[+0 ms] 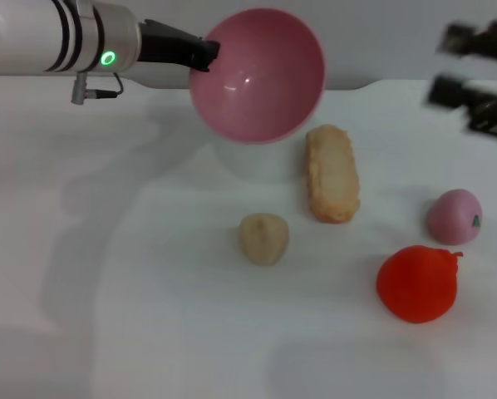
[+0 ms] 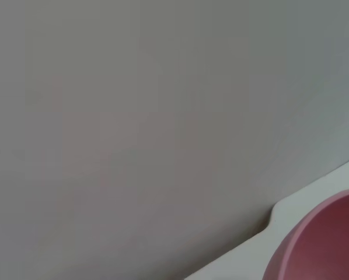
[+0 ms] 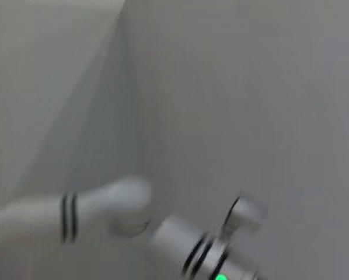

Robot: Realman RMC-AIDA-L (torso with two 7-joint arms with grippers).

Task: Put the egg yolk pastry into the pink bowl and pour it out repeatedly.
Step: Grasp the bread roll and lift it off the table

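My left gripper (image 1: 205, 55) is shut on the rim of the pink bowl (image 1: 258, 75) and holds it in the air at the back of the table. The bowl is tipped on its side with its empty inside facing me. Part of the bowl's pink wall (image 2: 329, 245) also shows in the left wrist view. The egg yolk pastry (image 1: 263, 238), a small pale tan ball, lies on the white table (image 1: 132, 274) below and in front of the bowl. My right gripper (image 1: 465, 65) hovers at the far right, open and holding nothing.
A long golden crusty pastry (image 1: 332, 173) lies just right of the bowl's shadow. A pink peach-like ball (image 1: 454, 216) and a red-orange toy fruit (image 1: 419, 284) sit at the right. The right wrist view shows only the left arm (image 3: 104, 204) against the wall.
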